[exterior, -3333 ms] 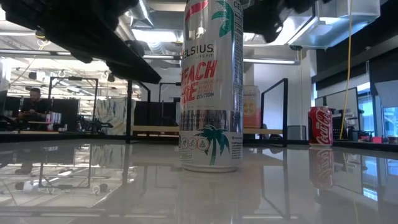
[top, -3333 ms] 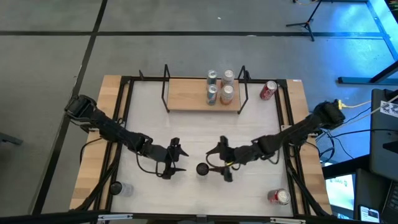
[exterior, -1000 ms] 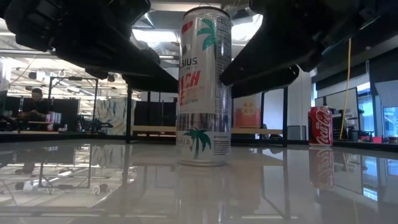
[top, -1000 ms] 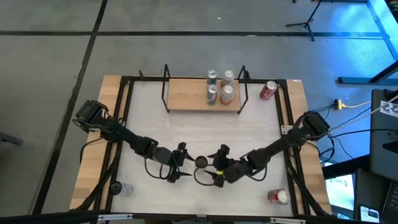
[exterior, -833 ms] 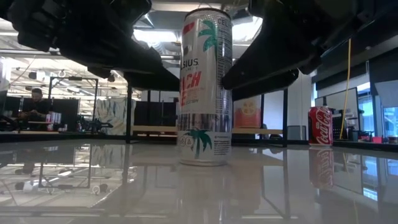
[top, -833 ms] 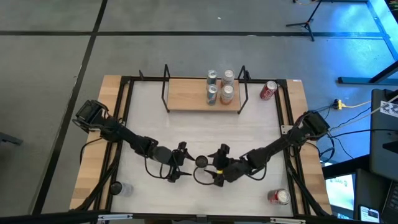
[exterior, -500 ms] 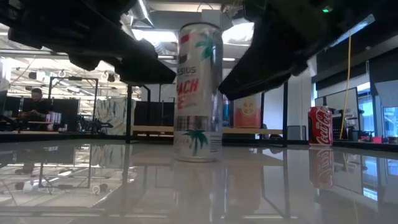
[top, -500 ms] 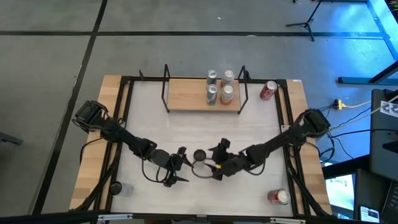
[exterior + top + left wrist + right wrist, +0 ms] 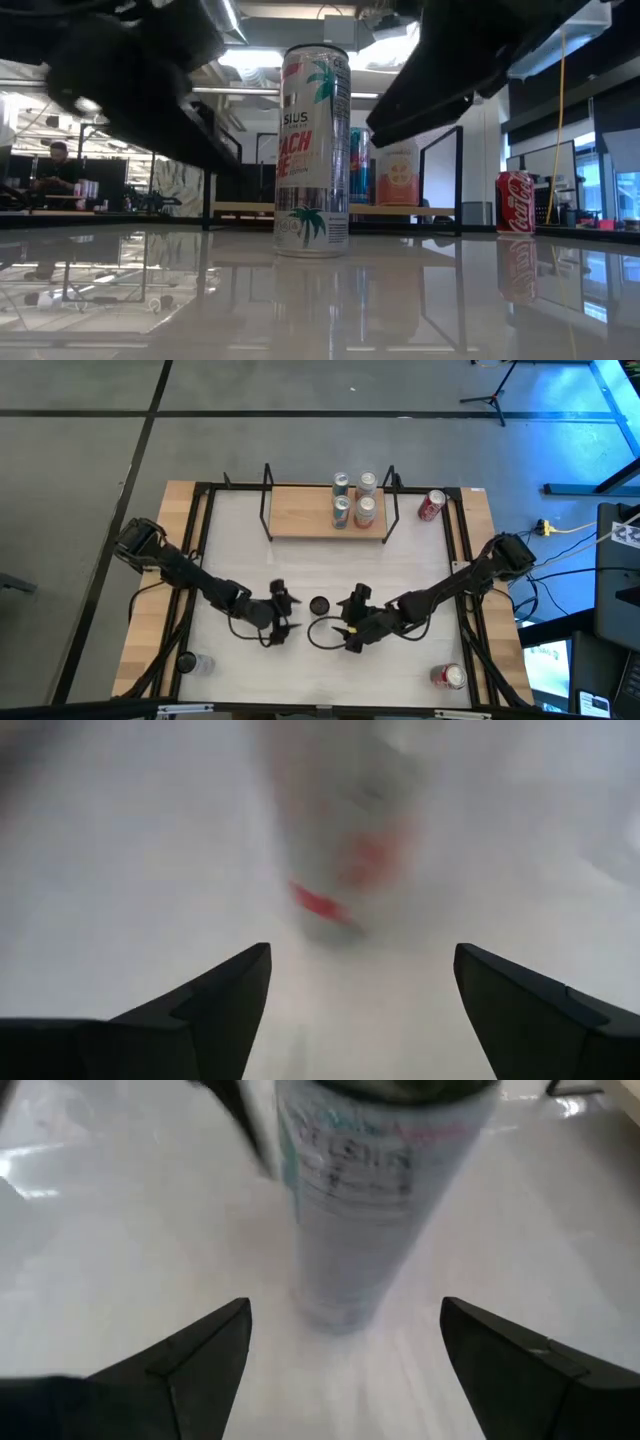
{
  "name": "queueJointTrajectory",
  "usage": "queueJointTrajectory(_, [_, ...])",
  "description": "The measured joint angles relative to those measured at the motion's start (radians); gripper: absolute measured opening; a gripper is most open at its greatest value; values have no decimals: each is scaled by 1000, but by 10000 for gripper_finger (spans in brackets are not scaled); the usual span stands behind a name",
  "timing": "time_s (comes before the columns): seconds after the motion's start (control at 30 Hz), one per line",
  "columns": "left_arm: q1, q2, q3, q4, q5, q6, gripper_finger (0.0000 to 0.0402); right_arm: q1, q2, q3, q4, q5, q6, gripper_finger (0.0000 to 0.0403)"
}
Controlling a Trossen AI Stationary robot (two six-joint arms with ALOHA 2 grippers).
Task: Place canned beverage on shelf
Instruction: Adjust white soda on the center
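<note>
Can upright on the table — both grippers released.
The tall can [image 9: 319, 605] stood between the left gripper [image 9: 281, 615] and right gripper [image 9: 349, 619], ungrasped, well short of the shelf [image 9: 300, 517] — jaws spread.

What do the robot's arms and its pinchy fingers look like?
Both arms are dark, nearly black, thin and built in jointed sections with chunky blocks at the joints. The left gripper and right gripper each end in two dark, flat, wedge-shaped fingers. A thin black cable loops beside the right gripper, and a yellow spot shows on it.
</note>
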Motion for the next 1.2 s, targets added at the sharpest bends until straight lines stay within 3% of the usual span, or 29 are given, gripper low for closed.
queueJointTrajectory(0.1, [30, 16, 0, 78, -27, 70, 305, -4, 21, 1, 45, 14, 0, 321])
queueJointTrajectory(0.3, [79, 58, 1, 223, 246, 191, 305, -11, 42, 0, 74, 40, -12, 321])
queueJointTrajectory(0.37, [79, 63, 0, 237, 283, 201, 305, -16, 43, 0, 72, 50, -17, 321])
queueJointTrajectory(0.7, [37, 65, 0, 293, 326, 198, 305, -27, 14, 1, -51, 40, -55, 321])
queueJointTrajectory(0.93, [13, 56, 1, 275, 268, 137, 305, -23, -72, 1, -114, 41, -39, 321])
queueJointTrajectory(1.07, [14, 41, 1, 185, 137, 78, 305, -15, -81, 1, -68, -43, -27, 321])
queueJointTrajectory(1.13, [20, 41, 1, 174, 47, 68, 305, -14, -58, 1, -15, -47, -26, 321])
queueJointTrajectory(1.2, [35, 46, 1, 193, 24, 74, 305, -15, -35, 1, -1, -38, -27, 321])
